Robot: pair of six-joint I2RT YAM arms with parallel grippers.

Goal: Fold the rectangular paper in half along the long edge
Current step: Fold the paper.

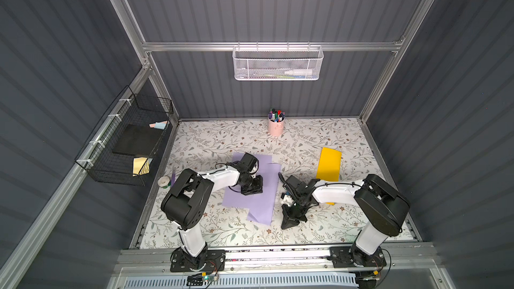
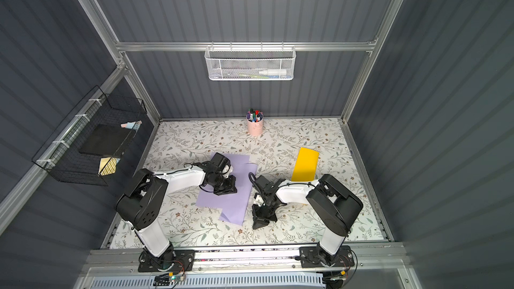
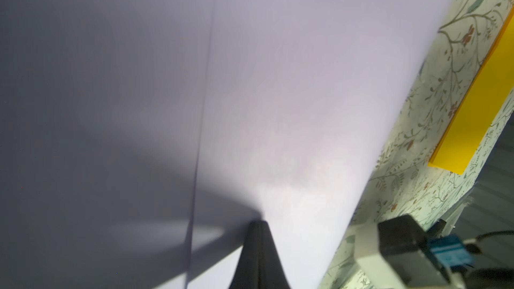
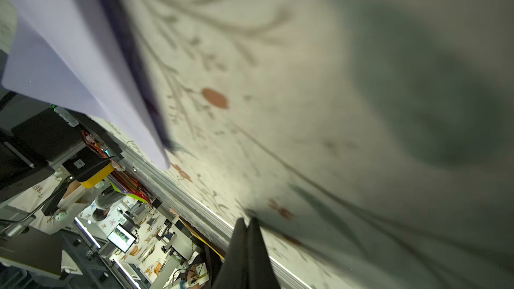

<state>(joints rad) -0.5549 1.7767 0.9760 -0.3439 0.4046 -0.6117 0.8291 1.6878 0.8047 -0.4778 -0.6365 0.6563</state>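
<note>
Paper (image 1: 264,204), likely light, limp and easily creased, lies on the table (image 1: 306,140) under the left end effector (image 3: 257,226), jaws pressed together, with the right end effector (image 4: 247,222) closed and empty just beside it; a long-edge corner probably offers the best hold.

The left gripper (image 3: 258,226) is seen closed; the left arm (image 1: 219,177) is bent inward. The right gripper (image 4: 247,222) is likewise closed; the right arm (image 1: 333,191) is folded inward.
</note>
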